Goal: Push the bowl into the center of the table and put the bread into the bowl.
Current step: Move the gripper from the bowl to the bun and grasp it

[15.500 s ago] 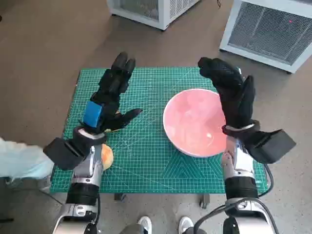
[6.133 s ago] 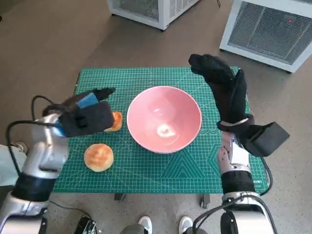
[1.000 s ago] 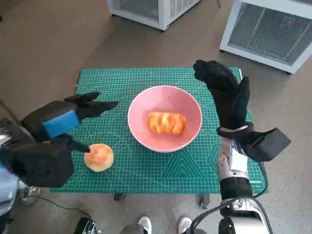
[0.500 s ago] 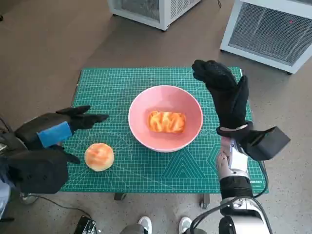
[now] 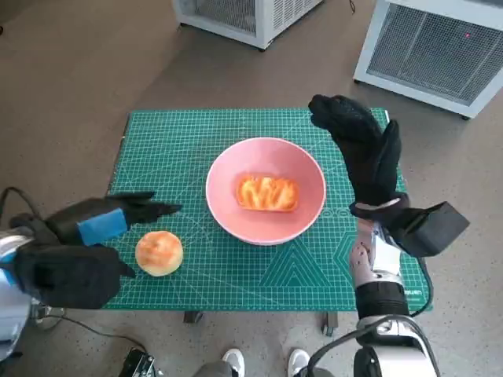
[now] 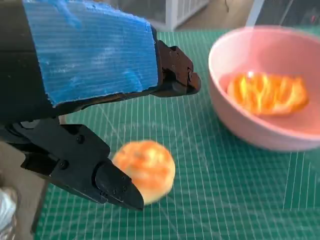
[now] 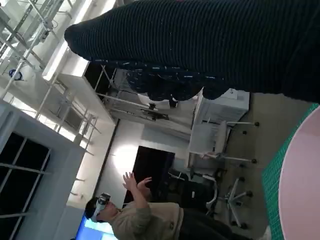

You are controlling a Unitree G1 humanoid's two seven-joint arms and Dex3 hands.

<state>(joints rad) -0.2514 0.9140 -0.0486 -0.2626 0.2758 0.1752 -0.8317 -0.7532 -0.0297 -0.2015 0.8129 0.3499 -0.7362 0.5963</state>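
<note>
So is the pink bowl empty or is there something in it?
Not empty. The pink bowl has one long golden bread lying inside it; a round bun sits outside on the mat.

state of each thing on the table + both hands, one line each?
bowl: upright at table center, one bread inside
long bread: lying in the bowl
round bun: on the mat, outside the bowl
left hand: holds nothing, fingers apart beside the bun
right hand: raised beside the bowl, holds nothing

Pale metal forearms with black cables. Left hand [image 5: 94, 228] black plastic, blue tape [image 6: 90, 55] across back, small screws on fingers [image 6: 175, 75]. Right hand [image 5: 365, 153] in black knitted glove, black box at wrist.
</note>
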